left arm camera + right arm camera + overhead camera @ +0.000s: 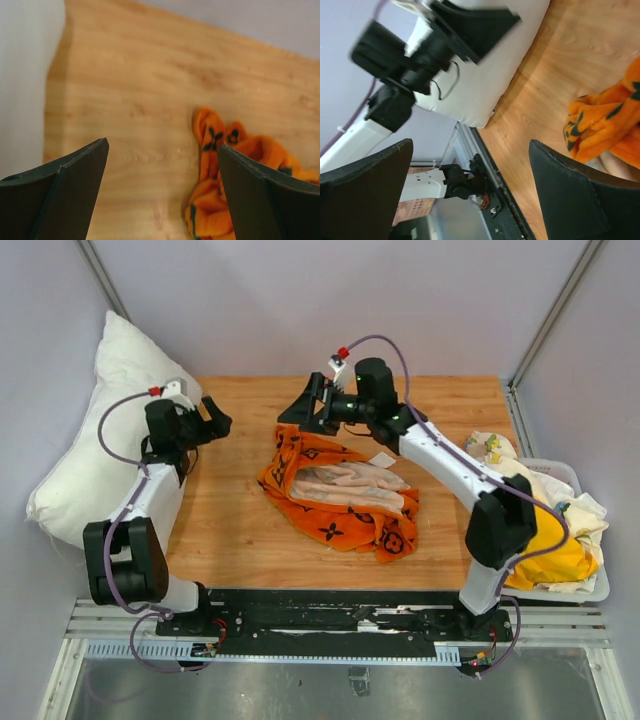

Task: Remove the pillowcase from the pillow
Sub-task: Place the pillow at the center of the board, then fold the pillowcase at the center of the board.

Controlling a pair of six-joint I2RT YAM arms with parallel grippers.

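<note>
The orange pillowcase with black motifs lies crumpled in the middle of the wooden table, its pale inside showing. The plump white pillow rests apart from it, on the table's left edge against the wall. My left gripper hovers open between pillow and pillowcase, holding nothing. In the left wrist view the gripper frames bare wood, with the pillowcase by the right finger. My right gripper hangs open just behind the pillowcase's far left corner. The right wrist view shows that gripper empty, with the pillow and pillowcase beyond.
A white basket heaped with yellow and patterned cloths stands at the table's right edge. Metal frame posts rise at the back corners. The arms' base rail runs along the near edge. My left arm crosses the right wrist view.
</note>
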